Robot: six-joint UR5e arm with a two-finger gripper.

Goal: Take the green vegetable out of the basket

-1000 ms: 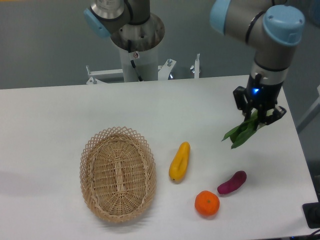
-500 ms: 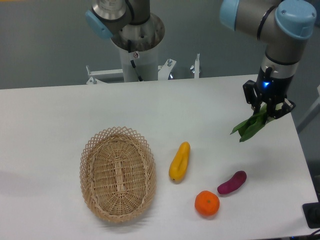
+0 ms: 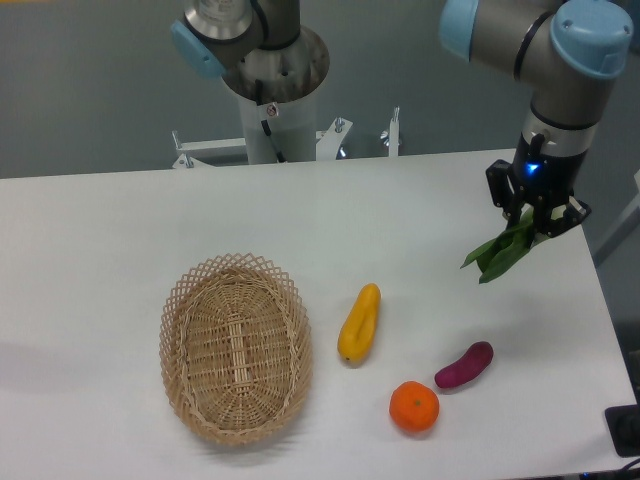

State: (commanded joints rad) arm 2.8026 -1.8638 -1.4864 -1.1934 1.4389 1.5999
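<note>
My gripper (image 3: 535, 217) is at the right side of the table, shut on the green vegetable (image 3: 500, 254). Its dark green leaves hang down and to the left from the fingers; the pale stem end is hidden between them. The vegetable is held above the table, far from the basket. The tan wicker basket (image 3: 236, 346) with its lacy rim lies at the front left, and nothing lies in it.
A yellow squash-like vegetable (image 3: 359, 323) lies right of the basket. An orange (image 3: 414, 407) and a purple eggplant piece (image 3: 464, 365) lie near the front right. The arm's base column (image 3: 272, 95) stands behind the table. The table's right edge is close to the gripper.
Between one second and half a second ago the gripper moved right and slightly up with the green vegetable. Since then nothing has visibly moved.
</note>
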